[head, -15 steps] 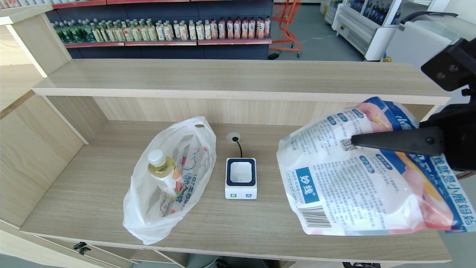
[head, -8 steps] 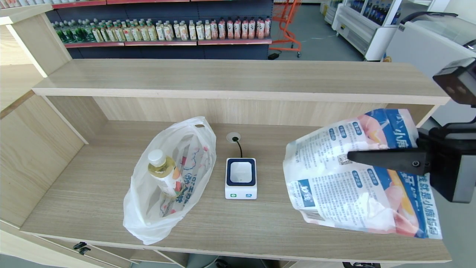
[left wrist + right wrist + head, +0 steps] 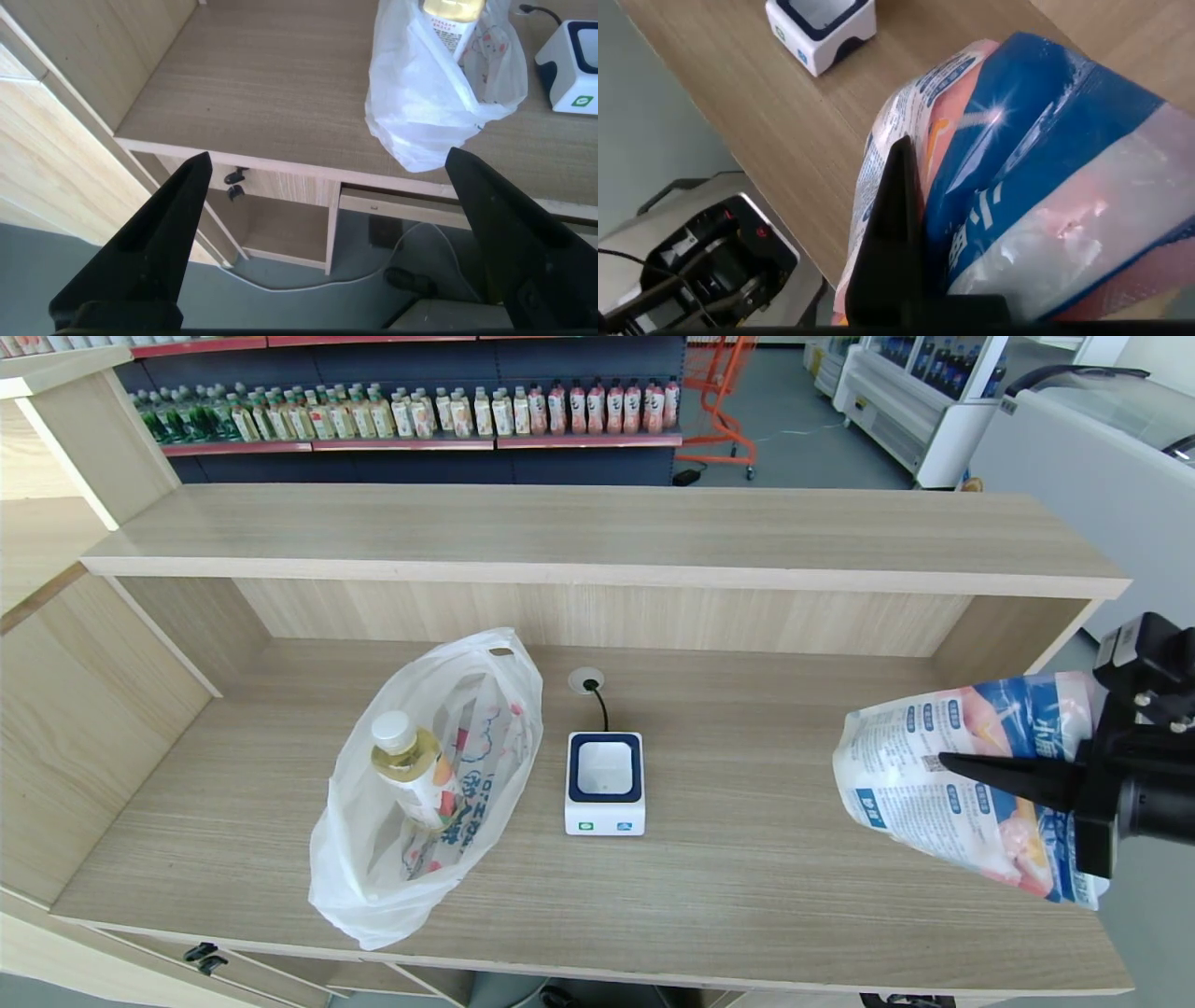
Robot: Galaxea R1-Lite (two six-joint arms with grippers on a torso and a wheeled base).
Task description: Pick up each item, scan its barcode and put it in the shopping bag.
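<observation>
My right gripper [image 3: 954, 767] is shut on a blue, white and pink snack package [image 3: 934, 793], held above the right end of the counter, well right of the scanner. In the right wrist view one black finger [image 3: 896, 224] presses on the package [image 3: 1046, 177]. The white barcode scanner [image 3: 605, 782] with its dark blue window sits mid-counter. To its left lies the white plastic shopping bag [image 3: 373, 859], mouth open, with a tea bottle [image 3: 411, 770] inside. My left gripper [image 3: 336, 243] hangs open above the counter's front edge, near the bag [image 3: 420, 112], with nothing between its fingers.
The wooden counter [image 3: 728, 877] has a raised back ledge [image 3: 597, 537] and side walls. The scanner's cable [image 3: 597, 705] runs to a hole behind it. Shelves of bottled drinks [image 3: 411, 415] and freezers [image 3: 934, 401] stand far behind. A drawer handle [image 3: 235, 182] shows under the counter.
My right gripper has carried the package right and down, from beside the scanner to the counter's right end. The package has turned, but its barcode side still faces the head camera.
</observation>
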